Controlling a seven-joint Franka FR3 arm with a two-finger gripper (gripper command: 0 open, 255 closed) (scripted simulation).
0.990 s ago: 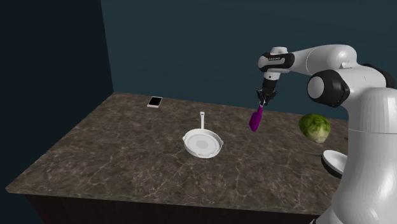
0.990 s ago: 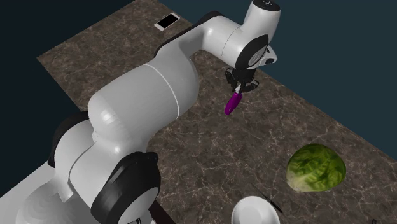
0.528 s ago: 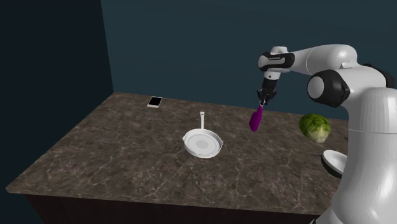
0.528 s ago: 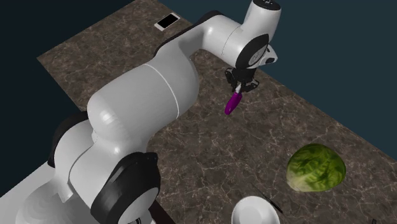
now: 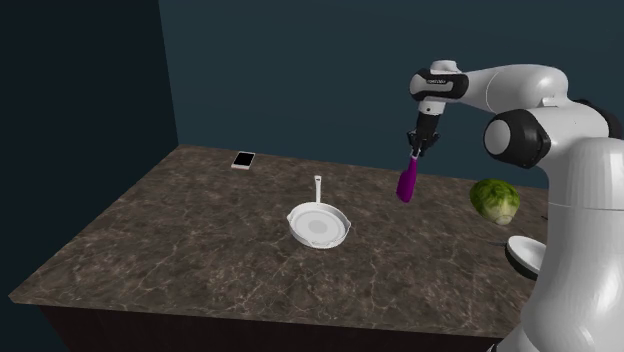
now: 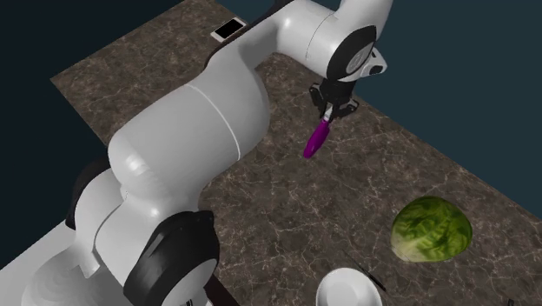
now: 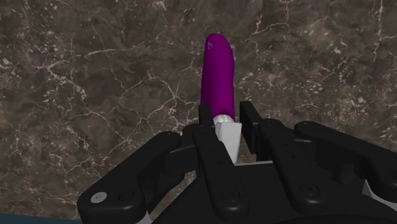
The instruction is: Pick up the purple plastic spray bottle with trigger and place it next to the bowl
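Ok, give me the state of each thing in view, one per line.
Gripper, shut on the purple bottle.
Purple bottle, held, hanging above the countertop.
White pan, upright, empty, on the countertop.
Phone, lying flat.
Green cabbage, resting on the countertop.
White bowl, upright on the countertop.

Purple spray bottle [image 7: 217, 70], white neck — counter [image 5: 200, 250] dark brown, white-veined; cabbage [image 6: 432, 230] green.
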